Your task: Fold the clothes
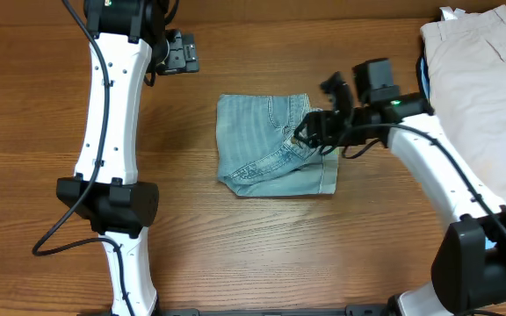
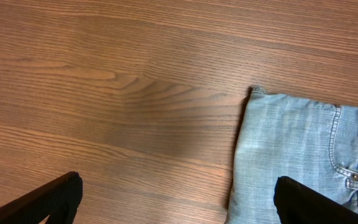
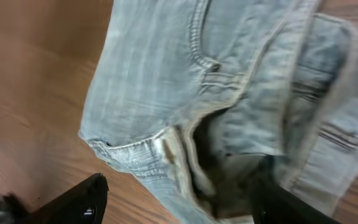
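The light-blue denim jeans (image 1: 275,145) lie folded into a rough square in the middle of the table, with a pocket and the waistband showing. My right gripper (image 1: 310,130) hovers over their right part. In the blurred right wrist view its fingers (image 3: 179,196) are wide apart over the waistband folds (image 3: 185,93) and hold nothing. My left gripper (image 1: 178,53) is at the back left, apart from the jeans. In the left wrist view its fingers (image 2: 178,190) are open and empty over bare wood, and the jeans' corner (image 2: 291,155) lies to the right.
Beige trousers (image 1: 486,79) lie at the back right corner, with a sliver of bright blue cloth (image 1: 423,75) at their left edge. The table is brown wood (image 1: 235,246).
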